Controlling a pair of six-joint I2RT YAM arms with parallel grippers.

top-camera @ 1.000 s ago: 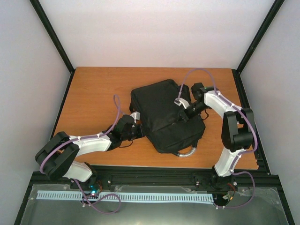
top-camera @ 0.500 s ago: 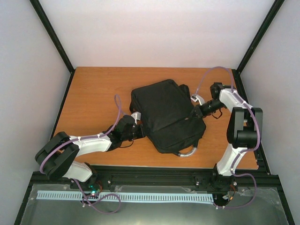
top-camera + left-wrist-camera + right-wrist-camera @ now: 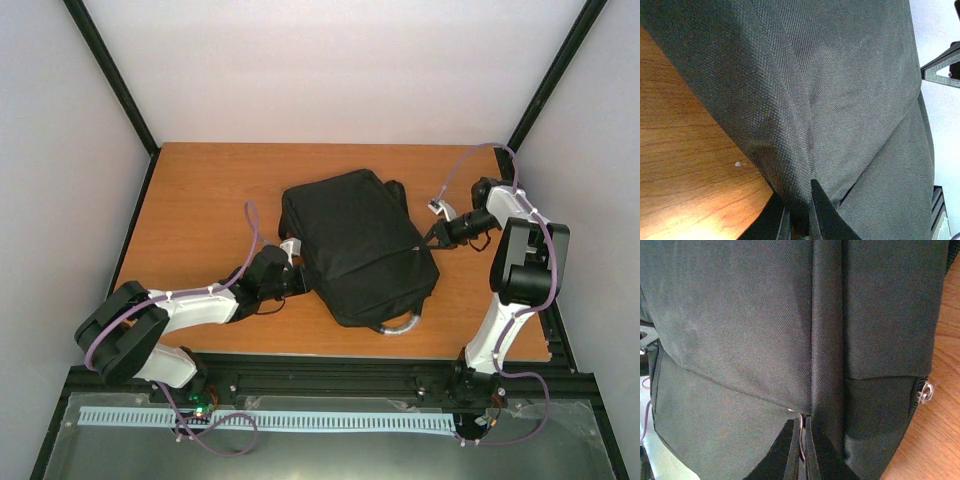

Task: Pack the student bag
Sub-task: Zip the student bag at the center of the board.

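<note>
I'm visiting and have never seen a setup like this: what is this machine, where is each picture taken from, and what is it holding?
These are two robot arms bolted at the near edge of a wooden table. The wide picture looks down from above and behind them: left arm on the left, right arm on the right. The other two come from small cameras on the wrists, each showing its own fingers close up. On the table lies a black bag. The left fingers are shut on a fold of its cloth. The right fingers are shut at a seam on its other side; whether they pinch anything there is too small to tell.
</note>
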